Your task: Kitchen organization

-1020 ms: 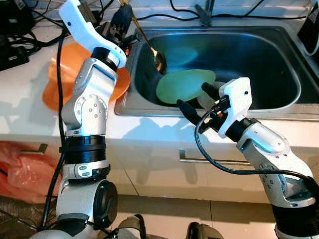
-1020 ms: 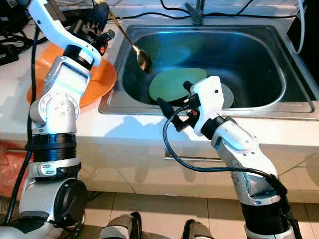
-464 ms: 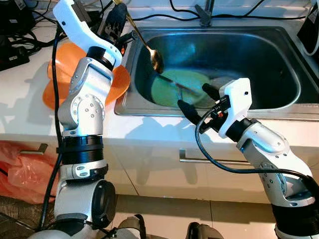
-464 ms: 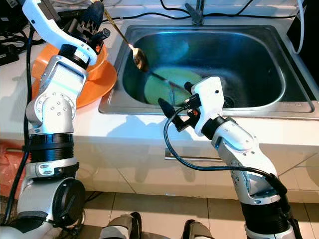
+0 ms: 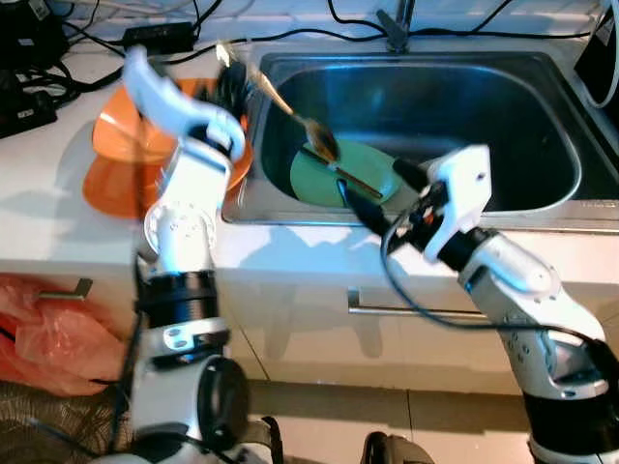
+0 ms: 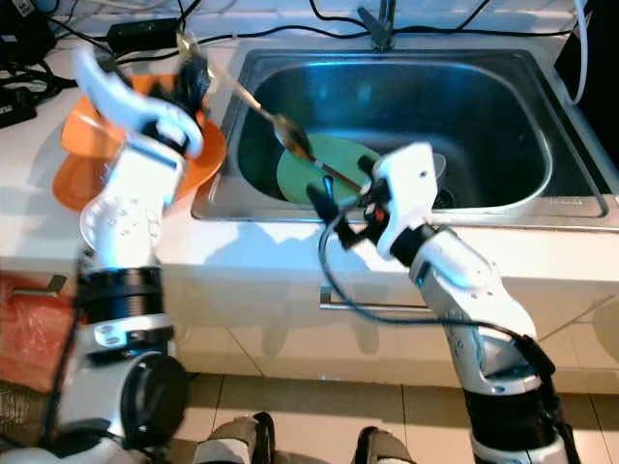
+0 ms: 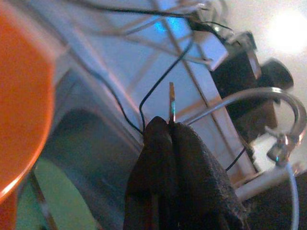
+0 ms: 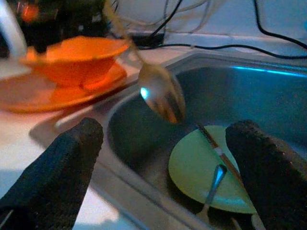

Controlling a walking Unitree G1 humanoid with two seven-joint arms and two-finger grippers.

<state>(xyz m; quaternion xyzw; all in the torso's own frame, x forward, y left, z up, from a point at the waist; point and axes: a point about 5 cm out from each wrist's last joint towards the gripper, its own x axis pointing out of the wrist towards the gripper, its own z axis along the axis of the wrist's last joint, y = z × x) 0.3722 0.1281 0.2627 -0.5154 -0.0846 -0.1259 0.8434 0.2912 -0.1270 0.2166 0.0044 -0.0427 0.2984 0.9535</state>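
Note:
My left gripper (image 5: 232, 85) is over the sink's left rim, shut on the handle of a golden spoon (image 5: 322, 145). The spoon slants down into the steel sink (image 5: 426, 220), its bowl (image 8: 160, 93) hanging well above a green plate (image 5: 353, 179). The plate lies on the sink floor with a thin stick and another utensil (image 8: 213, 184) on it. In the left wrist view the shut fingers (image 7: 192, 163) pinch the handle's end. My right gripper (image 5: 379, 184) is open at the sink's front rim, facing the plate with nothing between its fingers (image 8: 57, 167).
An orange bowl (image 8: 76, 57) sits on an orange plate (image 5: 116, 179) on the white counter left of the sink. The faucet (image 5: 397, 24) and black cables (image 6: 319, 14) run along the back. Cabinet fronts with a handle (image 5: 387, 309) are below.
My left arm has swung down and is blurred; the spoon's bowl has dropped lower and rightward, still high over the green plate. The right gripper has stayed at the front rim.

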